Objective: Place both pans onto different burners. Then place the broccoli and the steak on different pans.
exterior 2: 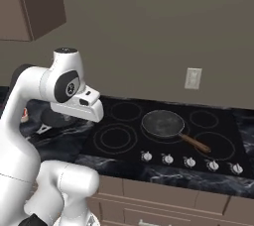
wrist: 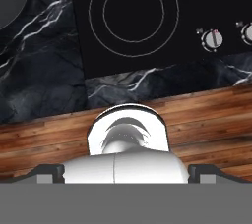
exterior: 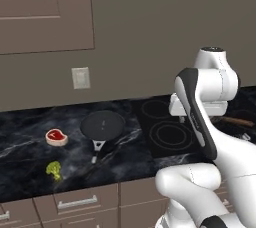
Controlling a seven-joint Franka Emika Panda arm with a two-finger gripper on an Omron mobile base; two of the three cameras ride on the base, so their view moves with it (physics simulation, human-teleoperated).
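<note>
The dark speckled pan [exterior 2: 162, 123] lies near the middle of the black cooktop [exterior 2: 101, 121], its brown handle [exterior 2: 196, 143] pointing to the front right. To the left, on the marble counter, the plain black pan [exterior: 102, 124] rests with its handle toward the front edge. The red steak [exterior: 56, 137] and the yellow-green broccoli [exterior: 54, 169] lie on the counter left of it. My gripper [exterior 2: 83, 112] hangs just out past the counter's front edge, in front of the cooktop's left side. In the hand view the gripper [wrist: 126, 173] is open, with nothing between its tips.
Ringed burners [exterior 2: 213, 143] surround the speckled pan. A row of silver knobs [exterior 2: 167, 159] runs along the cooktop's front. A wall outlet [exterior: 80, 78] sits above the counter. Drawers [exterior: 77, 203] lie below the counter edge, over a wooden floor [wrist: 206, 115].
</note>
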